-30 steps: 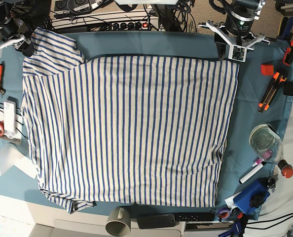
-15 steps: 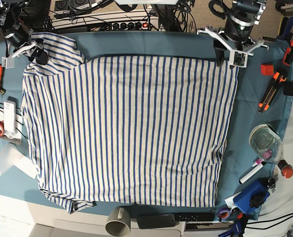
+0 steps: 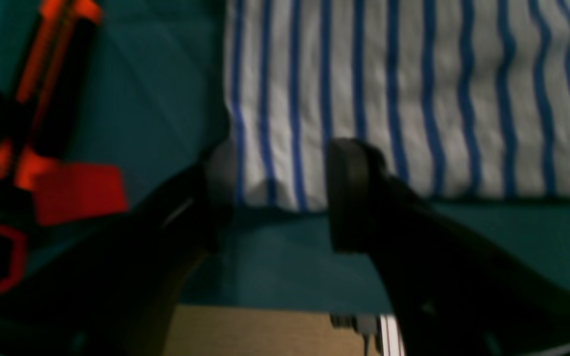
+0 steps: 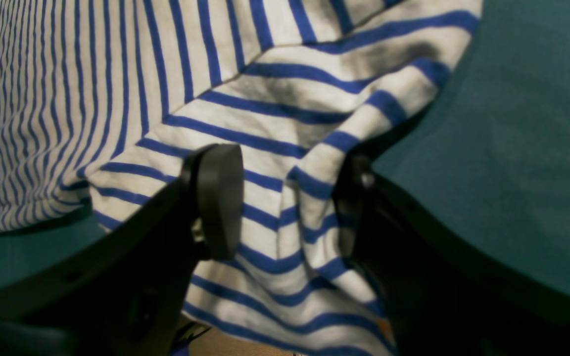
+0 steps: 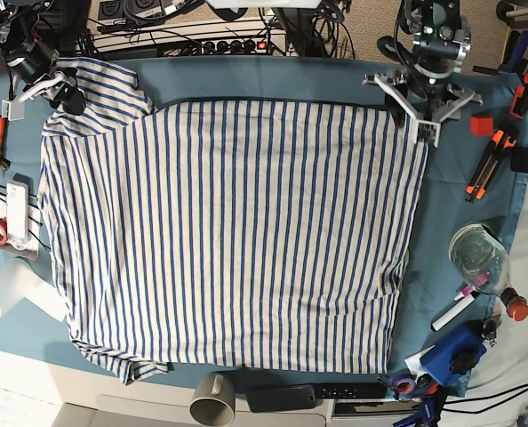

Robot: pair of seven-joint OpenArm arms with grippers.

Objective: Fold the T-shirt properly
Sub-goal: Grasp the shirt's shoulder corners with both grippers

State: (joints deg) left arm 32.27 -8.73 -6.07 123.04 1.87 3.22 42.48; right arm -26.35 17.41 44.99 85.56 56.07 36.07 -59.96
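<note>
Teal table cloth (image 5: 273, 76) covers the table; the T-shirt (image 5: 237, 240) lies spread flat across it. Right of the shirt: orange-black tools (image 5: 495, 156), a clear jar (image 5: 479, 253), a marker (image 5: 453, 309). Left: possibly a white cup (image 5: 4, 292).

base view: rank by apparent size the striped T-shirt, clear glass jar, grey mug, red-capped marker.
1. White, blue-striped cloth T-shirt, by far the largest.
2. Clear round glass jar.
3. Grey mug, partly cut off by the table edge, so close to the jar.
4. Red-capped white marker.
</note>
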